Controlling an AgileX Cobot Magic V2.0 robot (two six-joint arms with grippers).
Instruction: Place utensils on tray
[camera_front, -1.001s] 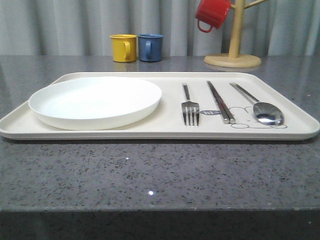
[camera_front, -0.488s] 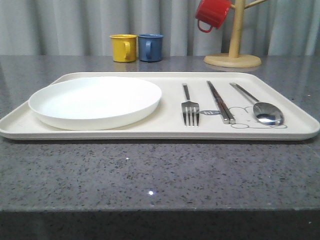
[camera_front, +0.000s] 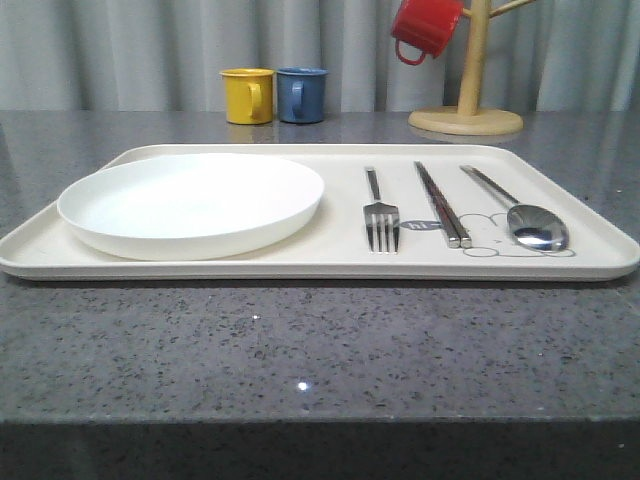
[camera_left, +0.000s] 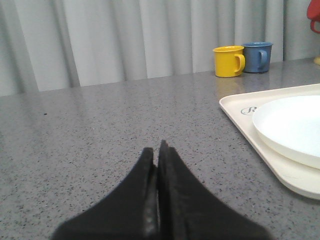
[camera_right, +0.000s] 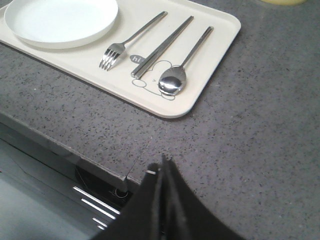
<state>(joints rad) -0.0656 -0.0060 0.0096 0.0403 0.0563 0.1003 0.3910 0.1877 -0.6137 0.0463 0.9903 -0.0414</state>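
Note:
On the cream tray (camera_front: 330, 262) (camera_right: 210, 75) (camera_left: 235, 107) lie three silver utensils side by side: a fork (camera_front: 379, 216) (camera_right: 131, 39), a pair of chopsticks (camera_front: 441, 203) (camera_right: 162, 46) and a spoon (camera_front: 520, 212) (camera_right: 185, 62). The chopsticks and spoon bowl rest over the grey line drawing (camera_right: 150, 75). My left gripper (camera_left: 157, 150) is shut with nothing in it, low over bare countertop to the left of the tray. My right gripper (camera_right: 161, 167) is shut and empty, above the counter's front edge, off the tray's near right corner.
A round white plate (camera_front: 190, 200) takes up the tray's left half. Behind the tray stand a yellow mug (camera_front: 247, 95) and a blue mug (camera_front: 301, 94). A wooden mug tree (camera_front: 468, 90) at the back right carries a red mug (camera_front: 425, 28).

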